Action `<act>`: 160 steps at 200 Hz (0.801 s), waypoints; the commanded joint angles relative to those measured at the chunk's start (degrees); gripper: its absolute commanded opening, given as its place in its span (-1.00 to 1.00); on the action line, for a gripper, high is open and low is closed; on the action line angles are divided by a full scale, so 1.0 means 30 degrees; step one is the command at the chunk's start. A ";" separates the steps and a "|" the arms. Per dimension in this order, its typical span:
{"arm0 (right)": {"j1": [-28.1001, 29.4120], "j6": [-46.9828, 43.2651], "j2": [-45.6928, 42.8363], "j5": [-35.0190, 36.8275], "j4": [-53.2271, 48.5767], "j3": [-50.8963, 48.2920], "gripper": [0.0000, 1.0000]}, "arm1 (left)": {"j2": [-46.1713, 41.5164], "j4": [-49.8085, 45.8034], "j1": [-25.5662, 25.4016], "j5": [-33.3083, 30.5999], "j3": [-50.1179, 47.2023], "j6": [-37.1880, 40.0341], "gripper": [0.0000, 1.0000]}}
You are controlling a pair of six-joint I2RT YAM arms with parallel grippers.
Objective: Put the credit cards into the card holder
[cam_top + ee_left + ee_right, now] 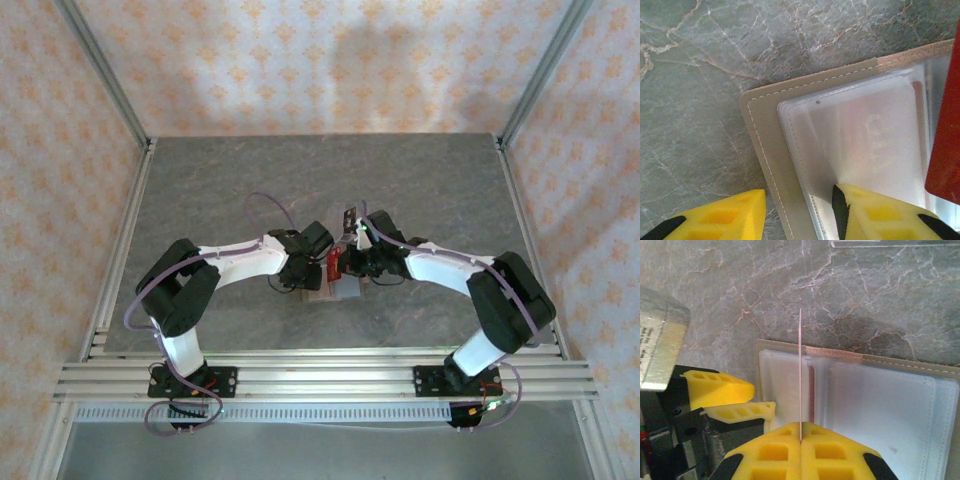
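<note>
The two arms reach in from the near edge of the grey, marble-patterned worktop (pixel 300 180) and meet around its middle. Between them lies the flat tan card holder (pixel 330 294), spread open with its pale inside facing up.

The left gripper (pixel 799 192) has its yellow fingers standing well apart and holds nothing. One finger (pixel 875 215) rests on the holder's clear plastic sleeves. The other (pixel 720 220) is over bare worktop (pixel 700 75), just outside the holder's stitched tan border (pixel 760 130). Seen from the right wrist, both of these fingers (pixel 715 390) sit at the holder's left end.

The right gripper (pixel 800 432) is closed tight on a thin red rectangular credit card (pixel 800 365). The card is pinched by its upper edge and held upright, so the right wrist camera sees it edge-on as a fine line. It hangs over the left part of the open holder (pixel 900 363), next to a sleeve seam, and its free end reaches past the holder's far border. Whether its lower edge has entered a sleeve cannot be told. From the left wrist the same card (pixel 945 145) shows as a red slab over the sleeves. From above it is a red patch (pixel 331 268) between the two grippers.

Farther away, a clear plastic edge (pixel 875 242) lies on the worktop (pixel 740 290).
</note>
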 commanded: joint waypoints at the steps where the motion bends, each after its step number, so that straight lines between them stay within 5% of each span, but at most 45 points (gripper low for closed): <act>1: 0.0022 -0.0349 0.0264 0.0454 0.0545 -0.0395 -1.00 | 0.0367 -0.0700 -0.0027 -0.0765 -0.0874 -0.0351 -0.18; 160: -0.0742 -0.0475 0.0204 0.0517 0.1528 -0.1455 -1.00 | 0.0258 -0.0770 -0.0027 -0.0677 -0.0976 -0.0541 -0.18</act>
